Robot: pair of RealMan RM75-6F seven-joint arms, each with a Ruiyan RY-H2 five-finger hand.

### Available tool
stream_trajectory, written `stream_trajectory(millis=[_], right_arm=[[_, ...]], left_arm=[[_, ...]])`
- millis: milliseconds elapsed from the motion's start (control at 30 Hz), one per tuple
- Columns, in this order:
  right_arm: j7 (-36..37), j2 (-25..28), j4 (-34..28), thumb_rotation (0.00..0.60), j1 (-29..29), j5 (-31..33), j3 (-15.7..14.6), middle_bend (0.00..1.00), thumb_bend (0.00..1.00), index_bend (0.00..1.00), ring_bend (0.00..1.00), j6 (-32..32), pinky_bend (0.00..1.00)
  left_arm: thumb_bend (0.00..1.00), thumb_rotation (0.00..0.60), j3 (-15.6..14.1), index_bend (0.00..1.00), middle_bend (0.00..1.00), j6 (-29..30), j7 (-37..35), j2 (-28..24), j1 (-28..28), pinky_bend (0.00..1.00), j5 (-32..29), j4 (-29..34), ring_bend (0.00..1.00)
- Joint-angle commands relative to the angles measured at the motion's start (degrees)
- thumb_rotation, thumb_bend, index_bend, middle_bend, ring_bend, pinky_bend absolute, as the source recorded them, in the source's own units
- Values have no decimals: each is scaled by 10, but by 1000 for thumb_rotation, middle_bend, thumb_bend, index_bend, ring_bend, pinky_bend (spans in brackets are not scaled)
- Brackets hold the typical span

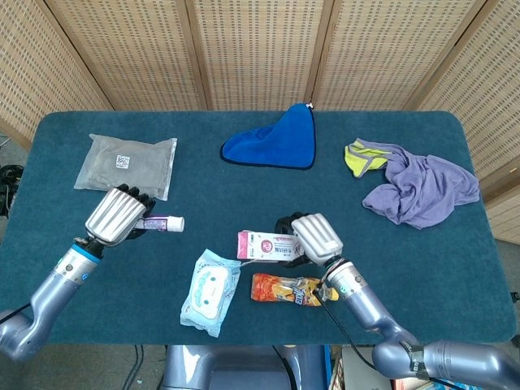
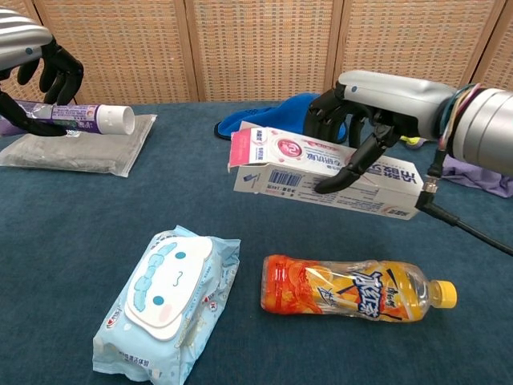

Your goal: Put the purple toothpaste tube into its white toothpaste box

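My left hand (image 1: 116,217) (image 2: 32,48) grips the purple toothpaste tube (image 2: 84,117) (image 1: 163,223) above the table at the left, its white cap pointing right. My right hand (image 1: 315,237) (image 2: 377,100) holds the white toothpaste box (image 2: 321,169) (image 1: 266,244) in the air near the table's middle, lying roughly level. The box's pink open end with its flap faces left, toward the tube. A wide gap separates the tube's cap from the box mouth.
A wet-wipes pack (image 2: 168,297) and an orange drink bottle (image 2: 353,289) lie on the blue table near the front. A grey pouch (image 1: 127,164) sits back left, a blue cloth (image 1: 276,140) at the back centre, purple and yellow clothes (image 1: 410,185) back right.
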State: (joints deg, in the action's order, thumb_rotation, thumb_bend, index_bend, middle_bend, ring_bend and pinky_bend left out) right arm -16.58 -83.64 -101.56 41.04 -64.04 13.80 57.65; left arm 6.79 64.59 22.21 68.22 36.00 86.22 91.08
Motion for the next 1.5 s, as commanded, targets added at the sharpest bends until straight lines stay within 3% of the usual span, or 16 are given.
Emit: stream_trajectory(millis=[33, 300, 667, 1500], right_arm=[[-8, -7, -1, 600, 6, 5, 0, 509, 121, 578, 394, -1, 469], [-10, -27, 4, 600, 19, 14, 1, 509, 121, 578, 394, -2, 469], [-5, -33, 2, 600, 29, 18, 7, 510, 122, 578, 394, 0, 469], [-19, -68, 12, 600, 55, 38, 5, 512, 121, 578, 400, 0, 469]], left_arm=[[411, 600, 9, 871, 652, -30, 34, -23, 17, 573, -21, 38, 535], [411, 600, 19, 871, 652, -83, 146, -59, 50, 574, -72, 118, 535], [411, 600, 13, 871, 652, -98, 233, -49, 71, 574, -128, 157, 535], [411, 600, -10, 870, 653, -77, 290, -7, 95, 574, -163, 192, 535]])
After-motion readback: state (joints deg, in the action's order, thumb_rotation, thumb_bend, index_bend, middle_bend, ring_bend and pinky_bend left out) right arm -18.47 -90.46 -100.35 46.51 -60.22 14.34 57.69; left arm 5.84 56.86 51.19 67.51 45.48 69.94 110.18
